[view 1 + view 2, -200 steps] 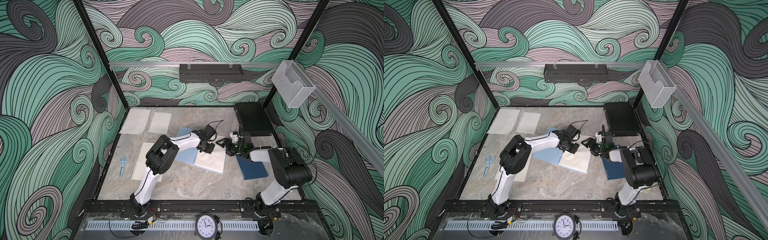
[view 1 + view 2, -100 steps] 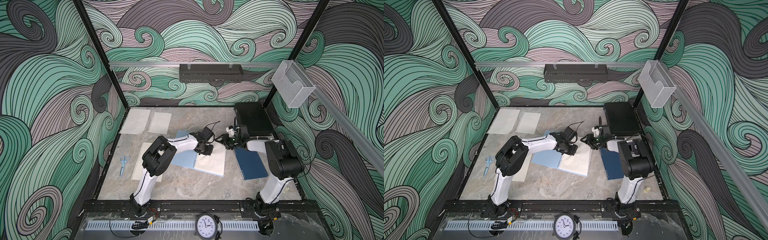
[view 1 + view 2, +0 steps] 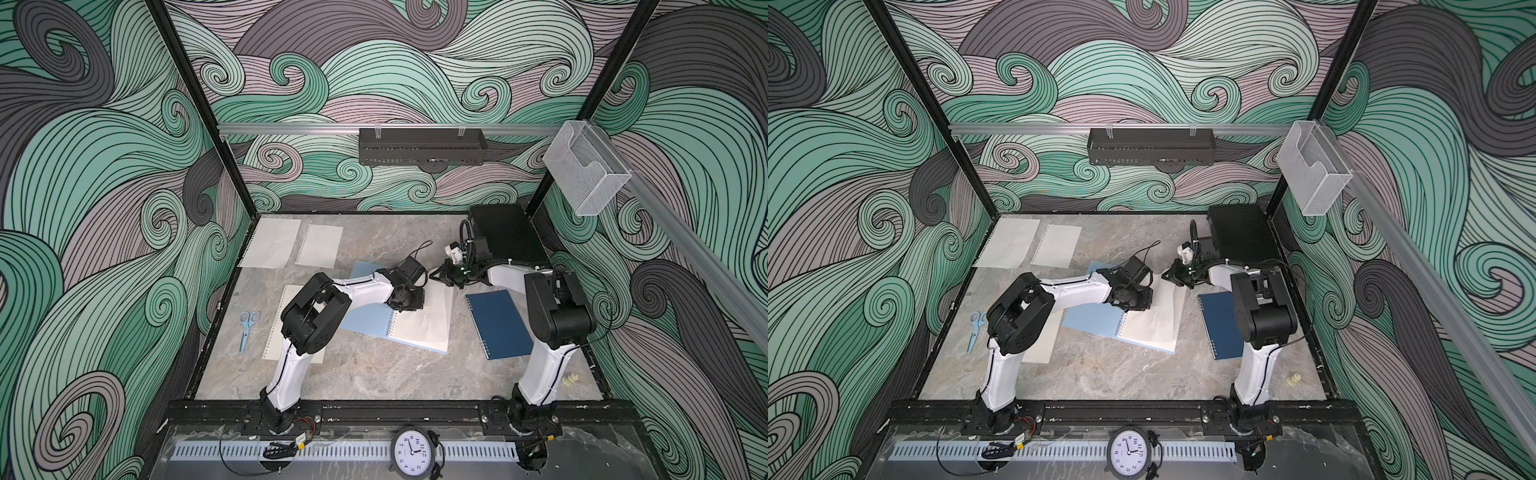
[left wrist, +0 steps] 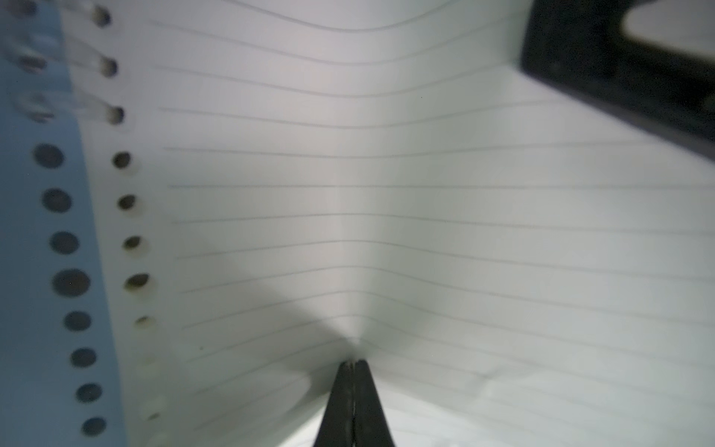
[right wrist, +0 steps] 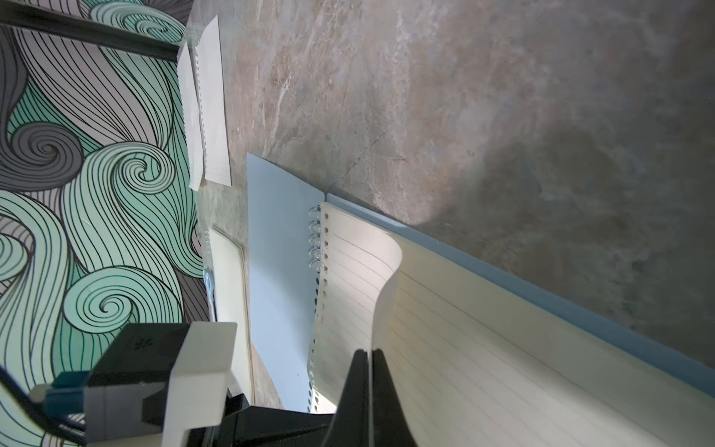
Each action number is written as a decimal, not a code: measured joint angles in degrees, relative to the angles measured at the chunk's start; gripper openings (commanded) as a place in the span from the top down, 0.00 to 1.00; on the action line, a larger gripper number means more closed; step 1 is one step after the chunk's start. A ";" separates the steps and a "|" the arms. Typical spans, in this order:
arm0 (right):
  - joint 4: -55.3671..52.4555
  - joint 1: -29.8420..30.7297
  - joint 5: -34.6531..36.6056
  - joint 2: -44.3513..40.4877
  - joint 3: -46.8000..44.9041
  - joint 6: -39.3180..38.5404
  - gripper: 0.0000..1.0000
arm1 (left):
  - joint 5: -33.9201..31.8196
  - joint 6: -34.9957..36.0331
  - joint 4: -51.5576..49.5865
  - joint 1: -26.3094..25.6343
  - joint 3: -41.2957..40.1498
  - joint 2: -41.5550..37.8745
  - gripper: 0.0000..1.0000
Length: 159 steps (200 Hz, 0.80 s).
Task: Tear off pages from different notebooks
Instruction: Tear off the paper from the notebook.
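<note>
The left fingers (image 3: 406, 305) rest tips-down on the open page (image 3: 428, 324) of the light blue notebook (image 3: 365, 322), close to its spiral. Just beyond them the right fingers (image 3: 438, 277), drawn together, meet that page's far corner. A navy notebook (image 3: 498, 324) lies closed near the right fingers, apart from the page, and a black case (image 3: 507, 232) sits behind them. Two loose pages (image 3: 270, 243) lie well away from the left fingers, and scissors (image 3: 248, 330) lie farther out on the tabletop (image 3: 374, 374).

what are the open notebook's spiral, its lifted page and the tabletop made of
Spiral: seemingly clear glossy plastic, see-through loops. Lifted page: thin matte lined paper, curling softly. Tabletop: grey-brown veined stone or a marble-look laminate; cannot tell which.
</note>
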 measured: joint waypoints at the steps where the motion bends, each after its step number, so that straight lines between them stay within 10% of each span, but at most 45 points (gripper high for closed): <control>1: -0.13 0.02 0.00 0.07 0.09 -0.02 1.00 | -0.02 -0.09 0.00 -0.02 -0.02 -0.02 1.00; 64: -8.02 1.18 2.47 1.55 5.33 -5.51 1.00 | -2.71 -2.36 -2.78 -0.26 0.22 -1.57 0.58; 159: -14.75 1.25 9.22 1.55 5.81 -10.08 1.00 | -7.23 2.56 -12.68 5.29 -0.09 -10.45 0.51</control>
